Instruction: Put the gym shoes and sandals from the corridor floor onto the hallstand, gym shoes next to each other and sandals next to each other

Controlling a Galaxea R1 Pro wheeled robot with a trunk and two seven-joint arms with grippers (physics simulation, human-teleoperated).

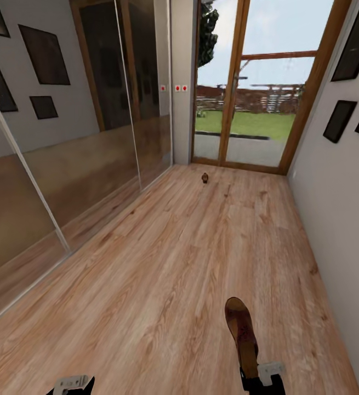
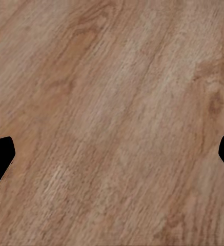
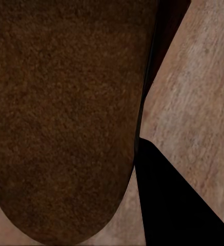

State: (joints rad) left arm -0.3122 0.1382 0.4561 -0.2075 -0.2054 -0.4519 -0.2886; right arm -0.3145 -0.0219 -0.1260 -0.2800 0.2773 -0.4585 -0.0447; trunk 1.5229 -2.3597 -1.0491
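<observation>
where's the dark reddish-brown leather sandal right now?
Head view, low right: the dark reddish-brown leather sandal is held in the right gripper, above the wood-plank floor.

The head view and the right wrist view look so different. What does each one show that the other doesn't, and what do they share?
Head view alone: the whole corridor, with the glass door to the garden, dark picture frames on the walls, mirrored panels, a small dark thing far off on the floor that is too small to identify, and the left gripper.

Right wrist view alone: a close look at the sandal's rough brown sole.

Both share: the sandal held at the right gripper, above the wood-plank floor.
</observation>
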